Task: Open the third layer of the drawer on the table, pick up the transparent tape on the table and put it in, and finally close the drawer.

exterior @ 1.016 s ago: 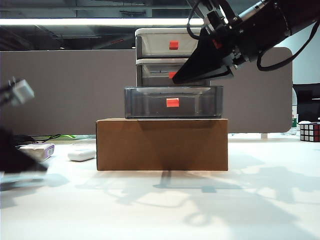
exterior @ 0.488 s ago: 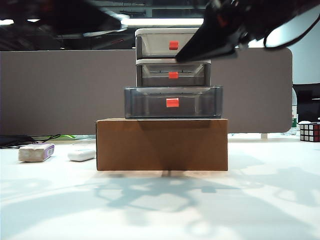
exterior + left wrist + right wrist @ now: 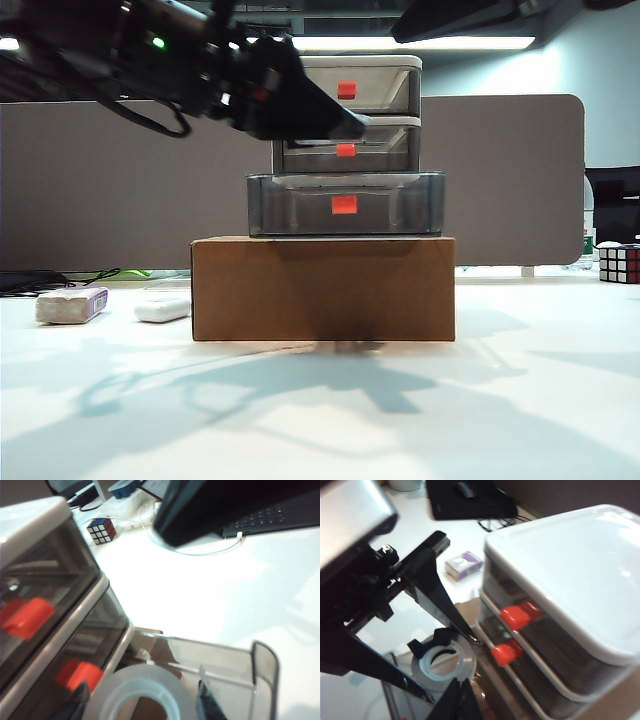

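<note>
The drawer [image 3: 346, 120] stands on a brown cardboard box, and its third layer [image 3: 345, 204] is pulled out. My left gripper [image 3: 340, 127] reaches across in front of the upper tiers, above that open tray. In the left wrist view the left gripper [image 3: 142, 704] is shut on the transparent tape [image 3: 117, 692], a clear ring hanging over the open third layer [image 3: 264, 670]. The right wrist view also shows the transparent tape [image 3: 465, 666] between the left fingers. My right gripper [image 3: 460, 696] is shut and empty, raised above the drawer [image 3: 560, 605]. It shows at the top as right gripper [image 3: 402, 33].
The cardboard box [image 3: 322, 288] sits mid-table. A whitish block with a purple label [image 3: 70, 305] and a white oval object [image 3: 163, 308] lie at the left. A Rubik's cube [image 3: 619, 263] is far right. A keyboard [image 3: 270, 520] and cable lie beyond the drawer.
My left arm swung up from the table's left side to the drawer front, over the open third layer. My right arm lifted away from the drawer toward the top right.
</note>
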Robot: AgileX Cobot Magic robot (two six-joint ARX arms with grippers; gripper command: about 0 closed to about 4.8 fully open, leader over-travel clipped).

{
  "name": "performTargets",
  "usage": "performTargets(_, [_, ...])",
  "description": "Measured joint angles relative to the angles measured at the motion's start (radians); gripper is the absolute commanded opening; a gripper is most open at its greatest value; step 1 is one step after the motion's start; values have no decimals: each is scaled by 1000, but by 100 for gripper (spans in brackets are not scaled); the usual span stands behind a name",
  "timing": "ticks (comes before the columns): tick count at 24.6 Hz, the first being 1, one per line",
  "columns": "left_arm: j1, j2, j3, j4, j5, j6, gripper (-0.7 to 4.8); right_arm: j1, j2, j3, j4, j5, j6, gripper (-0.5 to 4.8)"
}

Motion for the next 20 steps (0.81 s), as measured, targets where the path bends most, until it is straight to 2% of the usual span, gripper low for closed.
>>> performTargets(3, [-1, 47, 24, 6, 0, 0, 152, -3, -24, 0, -26, 13, -6, -5])
performTargets(8, [-1, 83, 30, -28, 1, -37, 336, -15, -56, 0, -40, 12, -11, -5])
performTargets(10, [-1, 83, 30, -33, 13, -40, 379, -21, -56, 0, -46, 12, -12, -5])
performTargets(16, [-2, 83, 31, -33, 25, -50, 381, -21, -56, 0, -50, 13, -14, -5])
performTargets(20, [-1, 53, 31, -64, 22, -126, 353, -21, -56, 0, -50, 13, -14, -5])
